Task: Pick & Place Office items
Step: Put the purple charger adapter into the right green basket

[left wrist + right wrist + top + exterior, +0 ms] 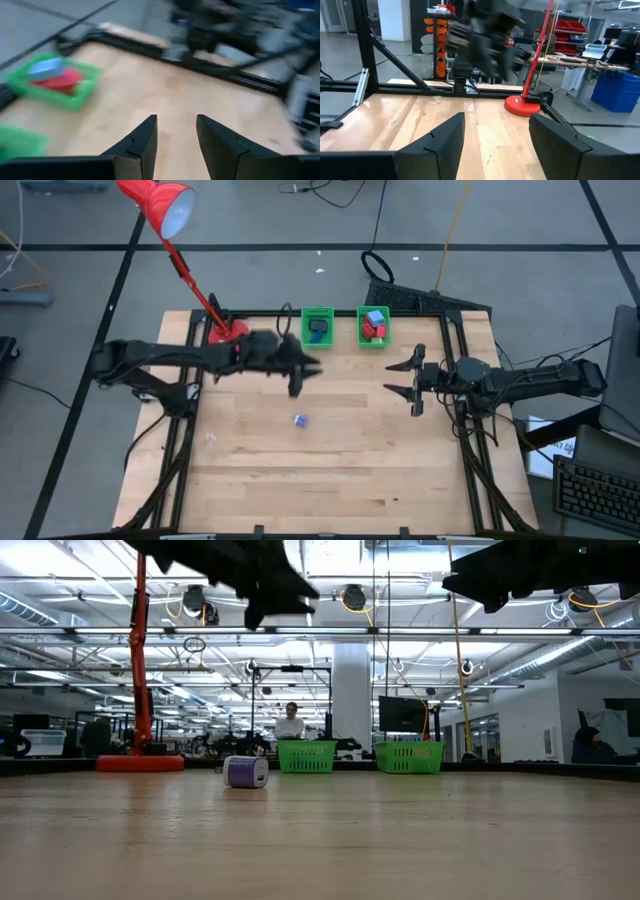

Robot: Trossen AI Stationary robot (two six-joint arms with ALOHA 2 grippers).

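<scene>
High view: most office items already lie in the two green baskets (373, 338); one purple item (299, 420) remains on the table (350, 470).

Low view: that item (246, 772) sits alone.

Wrist views: the left gripper (175, 137) and the right gripper (496, 131) are both spread, empty.

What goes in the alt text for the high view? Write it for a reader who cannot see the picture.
Seen from above, one small purple item lies alone mid-table between two dark arms: the left gripper open near the back, the right gripper open opposite. Two green baskets at the back edge hold items, beside a red desk lamp.
</scene>
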